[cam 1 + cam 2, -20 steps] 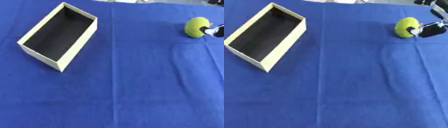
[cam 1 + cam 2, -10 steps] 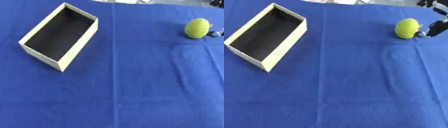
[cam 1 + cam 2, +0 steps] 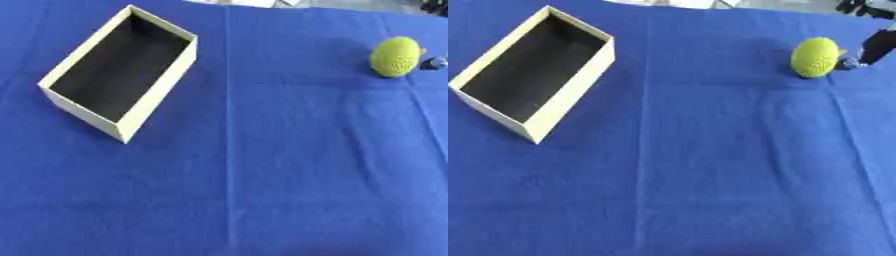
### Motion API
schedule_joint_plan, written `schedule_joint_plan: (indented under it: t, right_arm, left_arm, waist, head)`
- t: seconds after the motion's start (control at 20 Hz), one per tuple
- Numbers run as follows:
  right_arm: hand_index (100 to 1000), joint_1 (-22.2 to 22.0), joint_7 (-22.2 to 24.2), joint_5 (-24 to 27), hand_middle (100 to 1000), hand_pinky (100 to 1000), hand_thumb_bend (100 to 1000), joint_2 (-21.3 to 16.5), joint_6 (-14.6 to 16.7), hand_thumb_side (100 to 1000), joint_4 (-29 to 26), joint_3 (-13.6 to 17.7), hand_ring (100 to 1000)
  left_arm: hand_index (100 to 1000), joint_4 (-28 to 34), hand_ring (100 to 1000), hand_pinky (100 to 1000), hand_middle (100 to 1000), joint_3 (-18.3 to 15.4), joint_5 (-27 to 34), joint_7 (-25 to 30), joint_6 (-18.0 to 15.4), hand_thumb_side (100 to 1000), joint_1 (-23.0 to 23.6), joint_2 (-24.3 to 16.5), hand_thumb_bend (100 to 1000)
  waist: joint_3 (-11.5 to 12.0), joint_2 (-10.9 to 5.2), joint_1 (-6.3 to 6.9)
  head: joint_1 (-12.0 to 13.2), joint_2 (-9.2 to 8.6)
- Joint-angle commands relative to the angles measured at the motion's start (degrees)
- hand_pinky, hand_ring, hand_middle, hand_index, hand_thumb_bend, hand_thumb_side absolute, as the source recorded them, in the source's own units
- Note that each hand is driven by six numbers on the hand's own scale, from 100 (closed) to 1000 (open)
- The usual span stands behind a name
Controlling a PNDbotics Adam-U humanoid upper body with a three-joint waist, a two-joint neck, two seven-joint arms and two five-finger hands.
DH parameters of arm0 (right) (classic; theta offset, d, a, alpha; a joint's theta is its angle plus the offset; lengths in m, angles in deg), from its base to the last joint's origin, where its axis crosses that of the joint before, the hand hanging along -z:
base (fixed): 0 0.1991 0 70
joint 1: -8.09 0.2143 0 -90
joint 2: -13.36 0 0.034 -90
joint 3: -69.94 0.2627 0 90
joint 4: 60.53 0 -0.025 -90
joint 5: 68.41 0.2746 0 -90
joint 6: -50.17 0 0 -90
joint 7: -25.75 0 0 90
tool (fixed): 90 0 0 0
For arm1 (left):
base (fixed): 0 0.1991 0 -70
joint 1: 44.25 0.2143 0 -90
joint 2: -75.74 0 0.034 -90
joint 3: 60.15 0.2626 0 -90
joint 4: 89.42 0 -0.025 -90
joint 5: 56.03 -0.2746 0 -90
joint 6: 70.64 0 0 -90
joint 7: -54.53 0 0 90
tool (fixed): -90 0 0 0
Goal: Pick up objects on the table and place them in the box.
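A yellow-green knobbly ball (image 3: 815, 57) lies on the blue cloth at the far right. My right hand (image 3: 872, 46) comes in at the right edge, open, with one dark finger (image 3: 853, 62) reaching down to just beside the ball's right side; more of the hand shows in the top right corner. Nothing is held. An open cream box with a dark inside (image 3: 63, 102) stands at the upper left, set at an angle, with nothing in it. My left hand shows in no view.
The blue cloth (image 3: 262, 175) covers the whole table, with a crease running down the middle. A strip of pale surface (image 3: 684, 3) shows past the far edge.
My right hand has drawn back a little to the right from the ball. The ball and the box have stayed in place.
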Motion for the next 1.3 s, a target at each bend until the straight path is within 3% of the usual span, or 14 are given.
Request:
schedule_joint_plan:
  t: [0.05,0.6,1.3]
  right_arm:
    - [959,1.8,1.0,-1.7,892,887,565,-1.0,0.1,126,1.2,0.4,916]
    - [958,4.7,0.1,-4.1,891,886,565,1.8,0.9,130,5.7,-0.8,919]
    - [960,6.4,-4.1,-11.7,897,883,573,3.5,-0.6,128,11.3,-0.1,923]
  left_arm:
    - [589,0.8,546,720,569,-0.4,-0.2,-0.6,-0.7,229,-0.2,-2.2,408]
    - [588,0.8,545,720,568,-0.5,-0.3,-0.7,-0.8,231,-0.2,-1.9,401]
    - [586,0.8,543,721,568,-0.4,-0.4,-0.7,-0.9,231,-0.5,-1.6,392]
  waist:
    - [0.1,-0.99,0.31]
    - [0.9,-0.39,0.18]
    - [2.8,0.52,-0.14]
  head:
    - [-0.4,-0.48]
    - [-0.9,-1.25]
    - [-1.7,-2.38]
